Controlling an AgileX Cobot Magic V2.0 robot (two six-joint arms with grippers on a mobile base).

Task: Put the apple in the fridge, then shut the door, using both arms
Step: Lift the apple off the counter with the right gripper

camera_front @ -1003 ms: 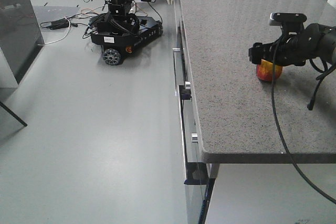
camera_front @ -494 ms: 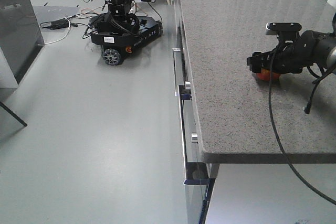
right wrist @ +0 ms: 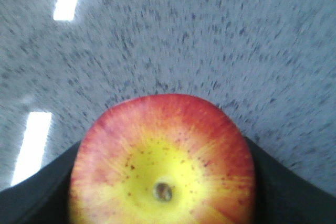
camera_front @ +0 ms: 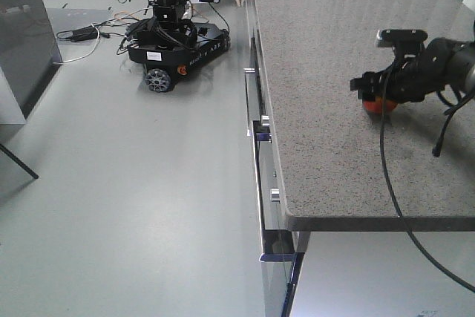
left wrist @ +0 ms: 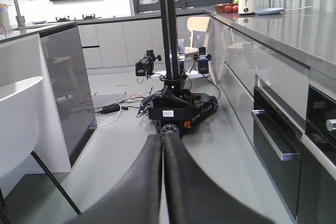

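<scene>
Apple (right wrist: 163, 163) is just coming off the speckled table (right wrist: 184, 30) with my right fingers (right wrist: 286, 187) closed against its flanks — round, slick skin could squirt free on lifting if the grip is shallow — while my left fingers (left wrist: 149, 182), pressed together, hang idle.

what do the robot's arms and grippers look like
The right arm is black with chunky jointed segments, a small grey-topped camera mounted over the wrist, and thin black cables trailing from it. The left gripper has long, tapered matte black fingers.
</scene>
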